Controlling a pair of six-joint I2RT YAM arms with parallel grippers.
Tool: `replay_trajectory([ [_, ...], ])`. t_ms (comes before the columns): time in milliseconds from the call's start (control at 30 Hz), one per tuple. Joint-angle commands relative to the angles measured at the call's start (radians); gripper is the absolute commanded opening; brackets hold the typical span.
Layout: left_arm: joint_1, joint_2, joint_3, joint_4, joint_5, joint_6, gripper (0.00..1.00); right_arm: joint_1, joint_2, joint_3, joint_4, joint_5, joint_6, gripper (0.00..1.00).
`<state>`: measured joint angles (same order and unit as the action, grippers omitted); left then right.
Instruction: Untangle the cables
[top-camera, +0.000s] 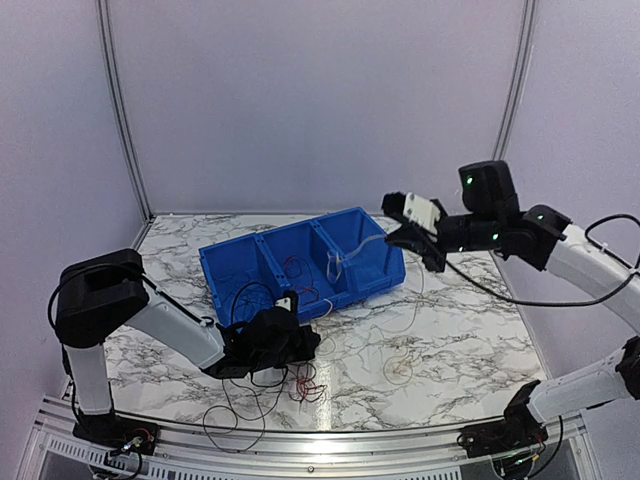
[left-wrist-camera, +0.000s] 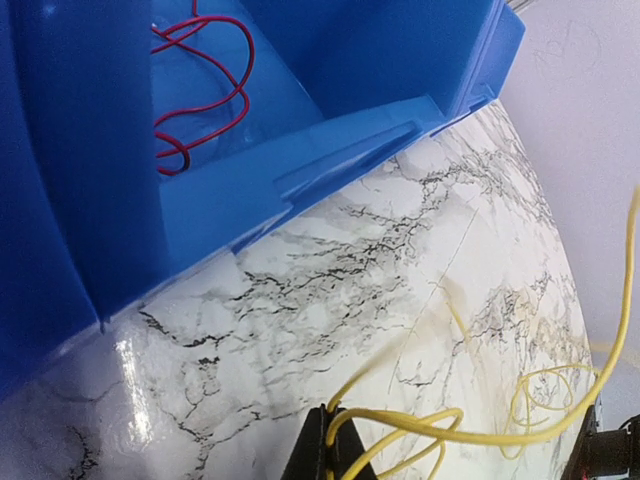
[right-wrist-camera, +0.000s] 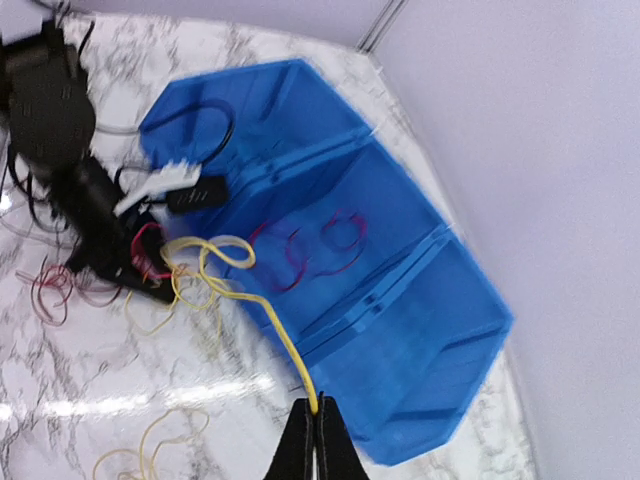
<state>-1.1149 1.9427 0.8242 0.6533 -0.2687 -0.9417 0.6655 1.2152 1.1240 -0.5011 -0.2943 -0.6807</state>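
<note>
The right hand (right-wrist-camera: 313, 442) is clenched on the yellow cable (right-wrist-camera: 275, 325) and holds it raised over the blue bin (top-camera: 372, 272). The left hand (left-wrist-camera: 325, 455), low on the tabletop (top-camera: 470, 330) just beside the bin's front wall, seems to pinch the same cable where it makes loops. Red cables (left-wrist-camera: 247, 68) lie in the middle compartment, and a red bundle (top-camera: 310, 385) lies near the left hand. I see a risk here. If the hands pull apart too strongly, the loops can tighten into a knot. The thin cable may also slip out of one hand, or it may catch on the bin's wall.

White arms (top-camera: 180, 335), black joints (top-camera: 95, 300), green lights (top-camera: 468, 181)
</note>
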Motion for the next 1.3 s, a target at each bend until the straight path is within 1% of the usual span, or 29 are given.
replay_trajectory([
  [0,-0.002,0.042,0.022,0.005,0.021,-0.012,0.0,-0.092,-0.015,0.195,-0.105,-0.025,0.011,0.0],
  [300,-0.003,0.052,0.031,0.006,0.037,-0.007,0.0,-0.131,0.065,0.581,-0.102,-0.03,0.019,0.0],
  [367,-0.006,0.045,0.037,0.006,0.045,0.01,0.06,-0.132,0.087,0.635,-0.092,-0.034,0.026,0.0],
  [533,-0.018,0.008,0.05,0.006,0.054,0.064,0.26,-0.131,0.136,0.702,-0.052,-0.02,0.021,0.0],
  [633,-0.027,-0.018,0.052,0.006,0.054,0.088,0.33,-0.132,0.164,0.735,-0.027,0.003,0.009,0.0],
  [733,-0.034,-0.04,0.05,0.006,0.053,0.107,0.37,-0.132,0.201,0.782,0.003,0.024,-0.004,0.0],
  [1067,-0.045,-0.064,0.04,0.005,0.048,0.118,0.4,-0.132,0.39,1.037,0.104,0.053,-0.055,0.0],
  [1267,-0.045,-0.069,0.03,0.005,0.048,0.115,0.4,-0.132,0.494,1.125,0.186,0.123,-0.128,0.0],
])
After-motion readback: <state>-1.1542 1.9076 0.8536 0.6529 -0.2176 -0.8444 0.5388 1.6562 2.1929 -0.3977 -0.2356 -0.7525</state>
